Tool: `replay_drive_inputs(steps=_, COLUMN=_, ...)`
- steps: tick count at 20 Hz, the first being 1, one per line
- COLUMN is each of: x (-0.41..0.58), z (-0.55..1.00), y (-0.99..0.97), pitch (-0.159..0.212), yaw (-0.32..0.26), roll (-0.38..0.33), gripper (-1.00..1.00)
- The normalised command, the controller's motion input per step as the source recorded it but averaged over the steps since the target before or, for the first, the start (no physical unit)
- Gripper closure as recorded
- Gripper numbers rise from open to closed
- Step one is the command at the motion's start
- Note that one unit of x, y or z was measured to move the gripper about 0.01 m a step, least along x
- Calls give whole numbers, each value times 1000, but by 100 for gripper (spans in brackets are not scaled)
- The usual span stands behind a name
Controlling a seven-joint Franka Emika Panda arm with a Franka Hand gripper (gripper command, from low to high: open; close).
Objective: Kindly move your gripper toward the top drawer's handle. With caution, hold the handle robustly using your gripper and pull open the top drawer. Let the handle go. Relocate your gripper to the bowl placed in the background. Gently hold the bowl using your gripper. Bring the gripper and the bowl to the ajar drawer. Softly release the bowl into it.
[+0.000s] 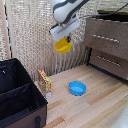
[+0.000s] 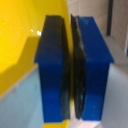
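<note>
- Carry step: the gripper (image 1: 63,41), pads (image 2: 55,70) pinched onto its rim, holds the bowl (image 1: 63,46) aloft.
- Next: carry it to the top drawer (image 1: 106,38), seemingly well open.

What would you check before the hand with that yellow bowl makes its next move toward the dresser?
1. Bowl held: ok. The hand is shut on the yellow bowl; in the wrist view the blue fingers pinch its rim.
2. Bowl lifted clear: ok. It hangs well above the wooden table.
3. Top drawer open: looks well pulled out; exactly how far, cannot tell.
4. Path to the drawer: ok. Nothing visible between bowl and dresser.
5. Blue bowl out of the way: ok, on the table below.
6. Room inside the drawer: cannot tell; the inside is hidden.
</note>
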Motion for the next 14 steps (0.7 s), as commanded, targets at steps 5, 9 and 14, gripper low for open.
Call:
replay_drive_inputs(steps=5, x=229, z=989, y=-402, pitch=24, yaw=-195, roll=0, gripper=100)
replay_drive_inputs(steps=9, x=297, z=1000, y=-454, pitch=23, yaw=-155, roll=0, gripper=100)
replay_drive_inputs(steps=14, x=297, z=1000, y=-439, pitch=18, yaw=-152, roll=0, gripper=100)
